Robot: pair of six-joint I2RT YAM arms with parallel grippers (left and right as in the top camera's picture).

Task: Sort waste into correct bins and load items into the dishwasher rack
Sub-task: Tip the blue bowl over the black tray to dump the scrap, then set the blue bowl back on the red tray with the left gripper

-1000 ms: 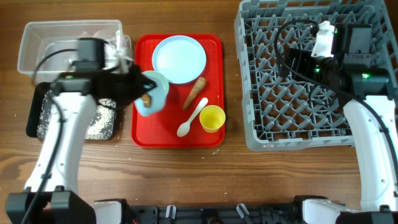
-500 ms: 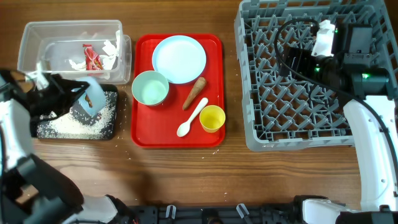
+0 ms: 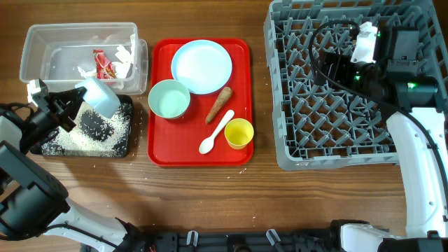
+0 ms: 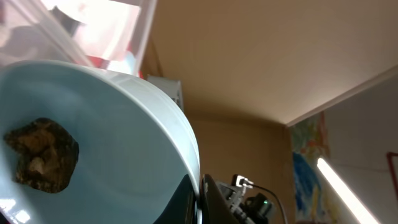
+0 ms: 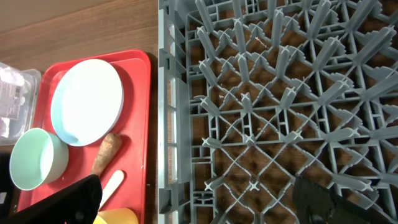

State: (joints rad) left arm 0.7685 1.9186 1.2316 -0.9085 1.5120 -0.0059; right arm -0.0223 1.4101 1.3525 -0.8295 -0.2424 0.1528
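Left claw [image 3: 75, 105]: clamped on the blue bowl [image 3: 99, 97] at its rim, above the black tray [image 3: 94, 124].
Blue bowl: tipped, with a brown lump [image 4: 41, 155] inside.
Tub [image 3: 35, 42]: red wrapper [image 3: 103, 64], white paper [image 3: 124, 54].
Black tray: white grains [image 3: 70, 140].
Red tray [image 3: 157, 150]: pale bowl [image 3: 169, 99], plate [image 3: 201, 66], carrot [image 3: 219, 105], spoon [image 3: 215, 131], yellow cup [image 3: 239, 133].
Rack [image 3: 336, 112]: on the counter [image 3: 315, 203], far right.
Right claw [image 5: 199, 205]: spread wide above the rack, holding nothing.

Red tray [image 3: 164, 148], grey lattice rack [image 3: 329, 150]
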